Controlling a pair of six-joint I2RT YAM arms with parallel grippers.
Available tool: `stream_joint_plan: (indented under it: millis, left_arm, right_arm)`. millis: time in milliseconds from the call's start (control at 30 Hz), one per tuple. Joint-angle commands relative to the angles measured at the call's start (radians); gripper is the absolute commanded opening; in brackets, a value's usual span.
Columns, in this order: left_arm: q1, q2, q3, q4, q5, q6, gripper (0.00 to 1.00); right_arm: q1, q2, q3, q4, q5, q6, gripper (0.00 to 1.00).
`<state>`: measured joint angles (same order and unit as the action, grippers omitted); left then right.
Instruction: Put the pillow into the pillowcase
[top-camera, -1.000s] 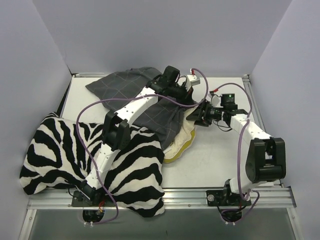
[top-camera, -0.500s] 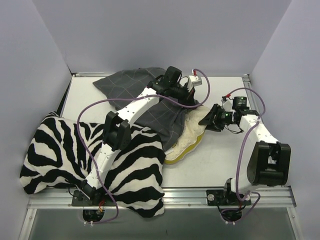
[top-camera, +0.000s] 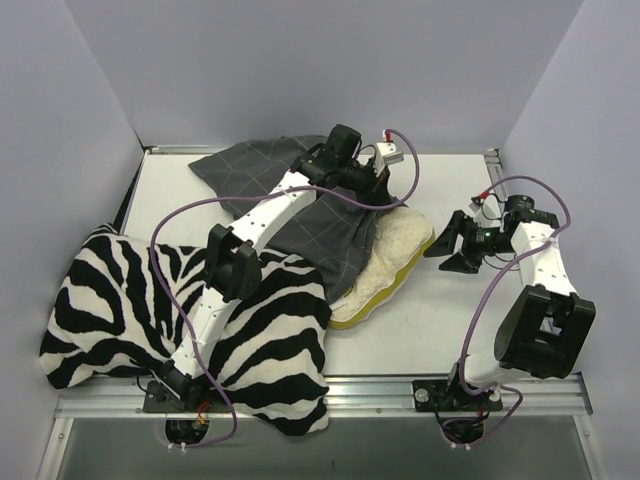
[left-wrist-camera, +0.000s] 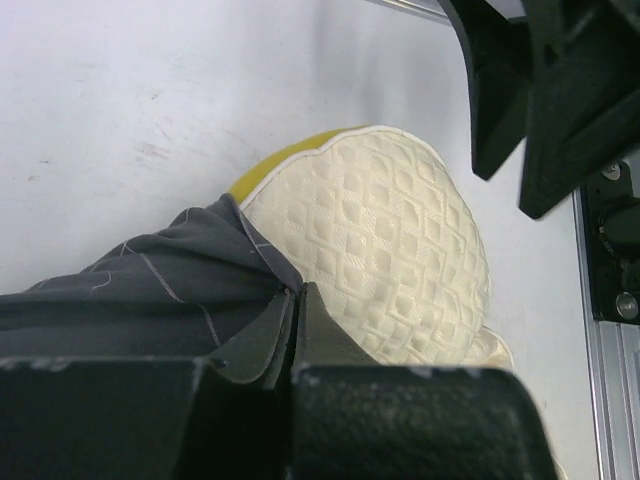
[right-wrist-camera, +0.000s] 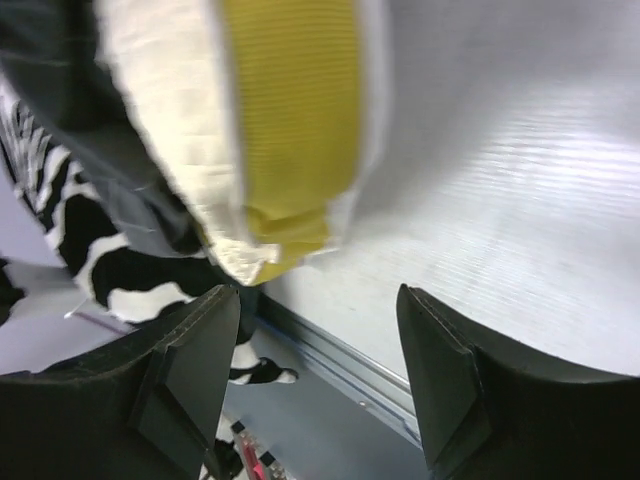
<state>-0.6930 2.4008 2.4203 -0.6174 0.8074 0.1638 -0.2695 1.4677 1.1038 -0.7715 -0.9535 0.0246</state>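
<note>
The pillow (top-camera: 396, 252) lies mid-table, its quilted white end and yellow edge sticking out of the dark grey checked pillowcase (top-camera: 328, 236), which covers its left part. My left gripper (top-camera: 380, 197) is shut on the pillowcase's edge; in the left wrist view the closed fingertips (left-wrist-camera: 292, 293) pinch grey fabric (left-wrist-camera: 140, 290) right beside the quilted pillow (left-wrist-camera: 390, 250). My right gripper (top-camera: 447, 252) is open and empty, just right of the pillow, not touching it. In the right wrist view the gripper (right-wrist-camera: 320, 300) faces the pillow's yellow edge (right-wrist-camera: 290, 120).
A large zebra-striped cushion (top-camera: 120, 310) fills the near left and lies under the left arm and against the pillowcase. The metal rail (top-camera: 400, 385) runs along the near edge. The enclosure's walls stand on three sides.
My right gripper has backed off to the right, away from the pillow, with its jaws open. More of the pillow's white end now shows. My left gripper has kept its hold.
</note>
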Motion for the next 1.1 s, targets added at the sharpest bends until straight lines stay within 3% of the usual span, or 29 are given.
stream_joint_plan:
  millis: [0, 133, 233, 333, 367, 467, 633, 733, 867, 967, 1067]
  left_arm:
    - [-0.005, -0.028, 0.059, -0.007, 0.071, -0.014, 0.00]
    - [-0.016, -0.025, 0.054, -0.004, 0.081, -0.007, 0.00]
    - [-0.022, -0.019, 0.054, 0.001, 0.081, -0.004, 0.00]
    - [-0.034, -0.012, 0.069, 0.013, 0.096, -0.012, 0.00]
    - [-0.043, -0.009, 0.074, 0.018, 0.107, -0.017, 0.00]
    - [-0.065, -0.005, 0.098, 0.054, 0.175, -0.069, 0.00]
    - [-0.083, -0.011, 0.126, 0.155, 0.283, -0.250, 0.00]
    - [-0.091, -0.011, 0.119, 0.217, 0.277, -0.340, 0.00]
    - [-0.066, -0.009, 0.074, 0.321, 0.202, -0.446, 0.00]
    - [-0.059, 0.004, 0.097, 0.308, 0.130, -0.428, 0.05]
    - [-0.076, 0.020, 0.115, 0.291, 0.162, -0.429, 0.06]
  right_arm:
    - [-0.020, 0.000, -0.022, -0.036, 0.163, -0.025, 0.64]
    - [0.045, 0.042, -0.085, 0.336, 0.144, 0.181, 0.63]
    - [0.114, 0.080, -0.133, 0.645, 0.084, 0.363, 0.56]
    - [0.203, 0.109, -0.166, 0.879, 0.094, 0.472, 0.30]
    - [0.228, 0.117, -0.171, 0.935, 0.090, 0.504, 0.15]
    - [0.304, 0.123, -0.182, 1.133, 0.053, 0.653, 0.02]
    - [0.337, 0.138, -0.220, 1.417, -0.011, 0.866, 0.00]
    - [0.368, 0.131, -0.239, 1.538, -0.086, 0.956, 0.00]
    - [0.420, 0.036, -0.280, 1.539, -0.166, 0.861, 0.00]
    - [0.450, -0.043, -0.283, 1.309, -0.159, 0.671, 0.00]
    - [0.449, -0.041, -0.280, 1.284, -0.139, 0.621, 0.00]
